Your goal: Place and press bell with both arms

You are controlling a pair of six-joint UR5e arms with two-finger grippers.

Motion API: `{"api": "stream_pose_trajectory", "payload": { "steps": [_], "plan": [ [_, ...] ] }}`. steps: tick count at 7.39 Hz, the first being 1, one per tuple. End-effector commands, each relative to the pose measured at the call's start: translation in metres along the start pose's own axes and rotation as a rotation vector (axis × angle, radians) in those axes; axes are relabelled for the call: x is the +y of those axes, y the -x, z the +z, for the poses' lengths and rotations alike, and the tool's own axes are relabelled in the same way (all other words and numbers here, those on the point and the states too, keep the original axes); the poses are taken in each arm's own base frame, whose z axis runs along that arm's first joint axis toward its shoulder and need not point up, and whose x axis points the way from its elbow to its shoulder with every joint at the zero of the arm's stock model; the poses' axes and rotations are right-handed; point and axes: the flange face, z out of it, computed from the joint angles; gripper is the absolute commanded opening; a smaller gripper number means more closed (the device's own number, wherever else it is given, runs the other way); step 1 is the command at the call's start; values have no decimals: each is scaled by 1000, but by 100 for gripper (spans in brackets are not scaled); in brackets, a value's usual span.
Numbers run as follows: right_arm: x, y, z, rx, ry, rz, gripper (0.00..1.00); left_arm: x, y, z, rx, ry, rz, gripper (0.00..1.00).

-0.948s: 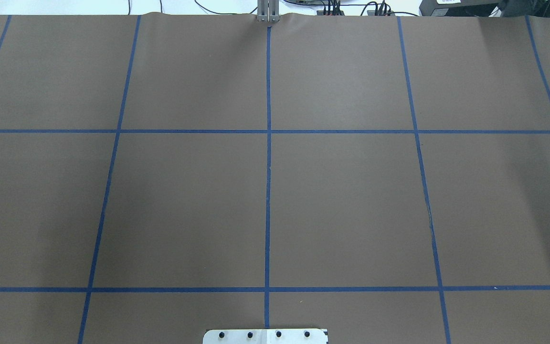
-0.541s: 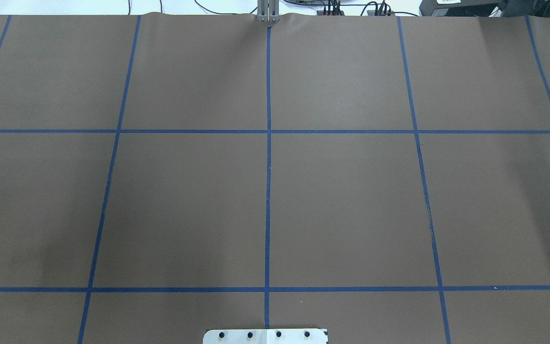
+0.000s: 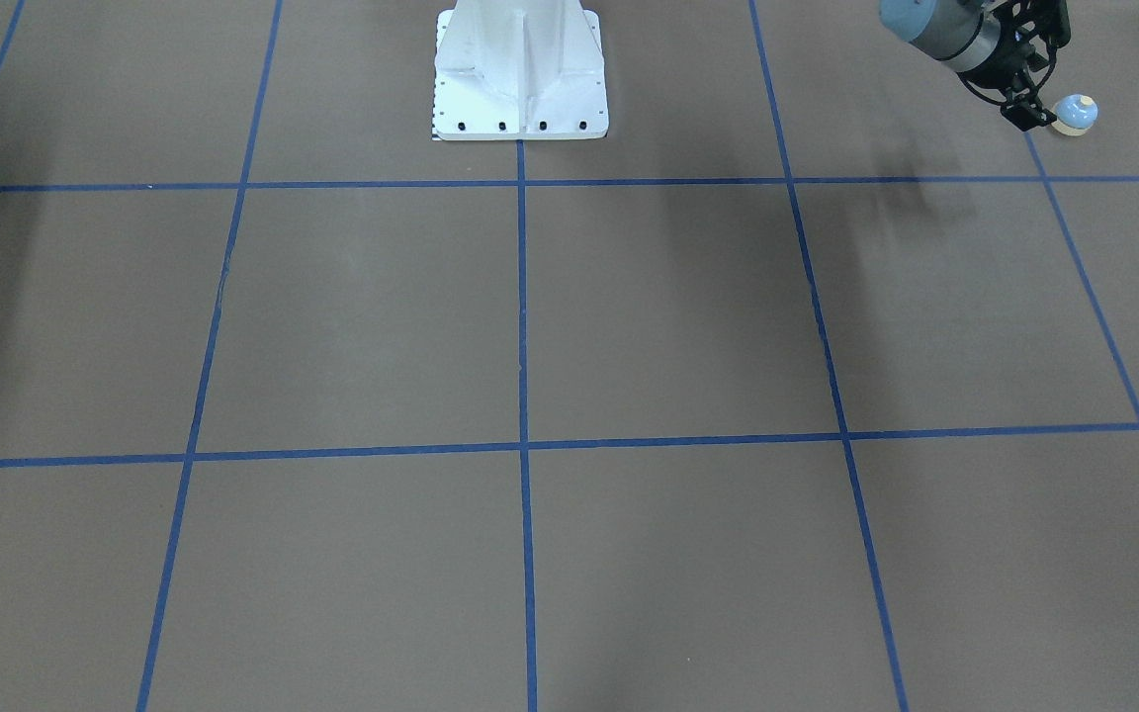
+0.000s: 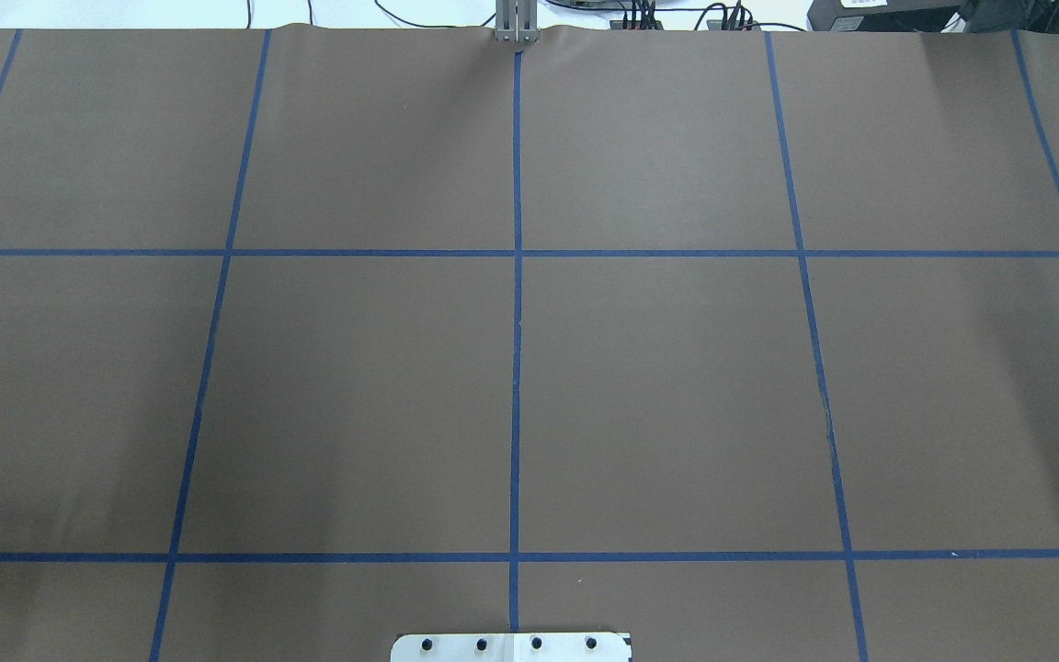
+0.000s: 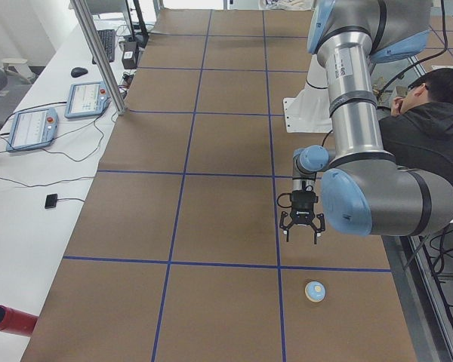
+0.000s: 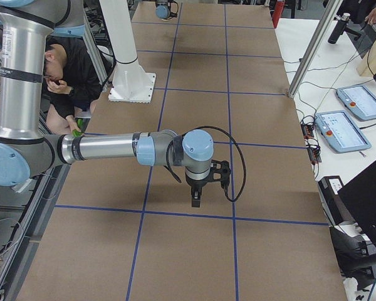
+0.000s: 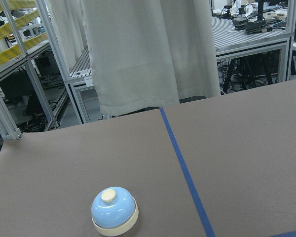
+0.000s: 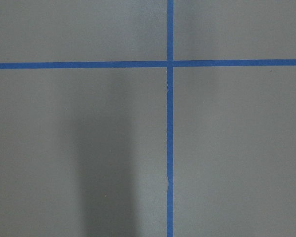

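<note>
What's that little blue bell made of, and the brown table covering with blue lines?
The bell: its blue dome is smooth and glossy, so painted metal or plastic; I can't tell which. The cream button and rim look like plastic. The table covering: matte brown, rippled at its far edge, likely paper or thin sheet. The blue lines look like stuck-on tape.

Brown paper point(image 4: 677, 386) gridded with blue tape lines point(image 4: 517, 368) covers the bench point(image 3: 678, 316). Along its far edge a white desk point(image 5: 23, 226) holds two tablets point(image 5: 87, 99). Pale curtains point(image 7: 148, 49) hang beyond.
</note>
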Motion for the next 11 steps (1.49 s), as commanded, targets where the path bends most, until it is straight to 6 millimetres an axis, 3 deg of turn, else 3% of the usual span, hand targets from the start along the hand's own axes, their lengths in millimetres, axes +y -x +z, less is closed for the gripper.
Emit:
{"api": "stream_pose_trajectory", "payload": {
  "steps": [1,4,6,11],
  "plan": [
    [-1,1,-1,1,-3,-3,100,10,13,32,14,-1,-24,100],
    [-1,1,-1,-1,-4,-4,100,27,28,88,31,-8,-60,100],
    [-2,2,-2,-2,-5,-5,100,32,37,88,18,-7,-75,100],
    [-2,2,-2,-1,-5,-5,100,33,50,112,21,-34,-81,100]
  ]
}}
